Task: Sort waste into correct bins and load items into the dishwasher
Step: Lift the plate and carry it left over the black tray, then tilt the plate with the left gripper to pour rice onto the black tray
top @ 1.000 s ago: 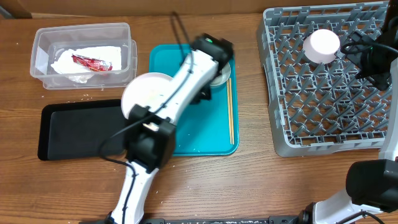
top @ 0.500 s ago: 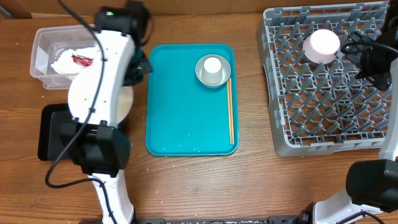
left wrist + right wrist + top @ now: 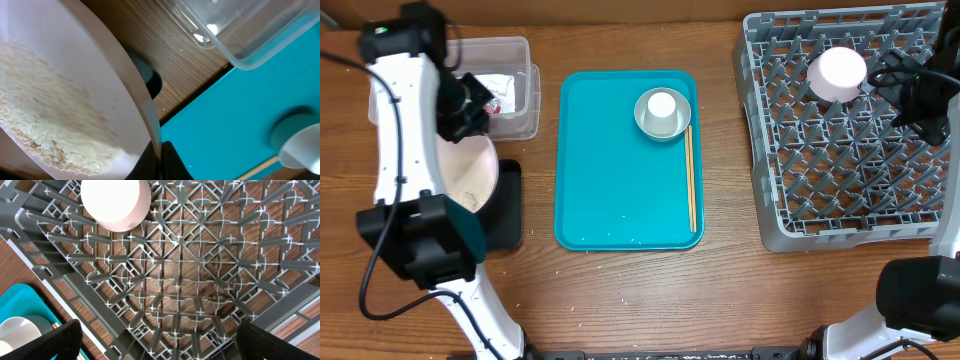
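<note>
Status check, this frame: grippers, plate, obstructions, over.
Left gripper shut on large plate, rice aboard, over black tray. Right gripper open above dish rack. Nothing blocking the tray.

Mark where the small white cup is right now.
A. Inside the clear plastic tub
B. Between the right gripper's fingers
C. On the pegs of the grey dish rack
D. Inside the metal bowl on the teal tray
D: the overhead view shows the small white cup sitting inside the metal bowl, which rests on the teal tray.
</note>
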Robot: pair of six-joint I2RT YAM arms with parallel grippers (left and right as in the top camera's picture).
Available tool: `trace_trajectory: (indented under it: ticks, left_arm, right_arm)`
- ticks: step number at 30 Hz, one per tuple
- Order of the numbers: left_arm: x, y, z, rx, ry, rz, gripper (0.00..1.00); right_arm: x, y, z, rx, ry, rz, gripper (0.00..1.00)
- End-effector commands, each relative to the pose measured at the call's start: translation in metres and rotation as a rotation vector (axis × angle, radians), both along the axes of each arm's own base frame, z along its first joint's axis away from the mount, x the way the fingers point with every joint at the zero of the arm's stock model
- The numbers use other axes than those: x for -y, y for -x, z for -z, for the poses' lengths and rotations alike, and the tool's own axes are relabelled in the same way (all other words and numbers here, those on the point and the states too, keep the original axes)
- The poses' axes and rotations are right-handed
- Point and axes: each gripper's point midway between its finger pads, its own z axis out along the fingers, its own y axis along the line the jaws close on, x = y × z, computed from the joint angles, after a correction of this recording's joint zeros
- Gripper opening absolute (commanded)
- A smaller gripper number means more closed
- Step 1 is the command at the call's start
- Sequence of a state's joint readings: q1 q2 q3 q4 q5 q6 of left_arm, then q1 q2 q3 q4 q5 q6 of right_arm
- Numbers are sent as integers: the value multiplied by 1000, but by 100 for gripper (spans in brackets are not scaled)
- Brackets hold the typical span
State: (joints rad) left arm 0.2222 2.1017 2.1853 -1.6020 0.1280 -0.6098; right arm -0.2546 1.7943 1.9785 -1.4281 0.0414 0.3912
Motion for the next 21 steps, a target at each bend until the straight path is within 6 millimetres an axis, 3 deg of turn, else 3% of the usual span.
trace_trajectory:
  ticks: [1, 11, 21]
  left_arm:
    - [4, -5, -9, 67, 122, 26, 4]
    - [-14, -9, -13, 130, 204, -14, 4]
    - [-1, -17, -10, 187, 345, 4, 4]
  right_arm:
    - [3, -1, -11, 32, 18, 4, 100]
    - [3, -1, -11, 32, 18, 4, 100]
    - [3, -1, -11, 32, 18, 4, 100]
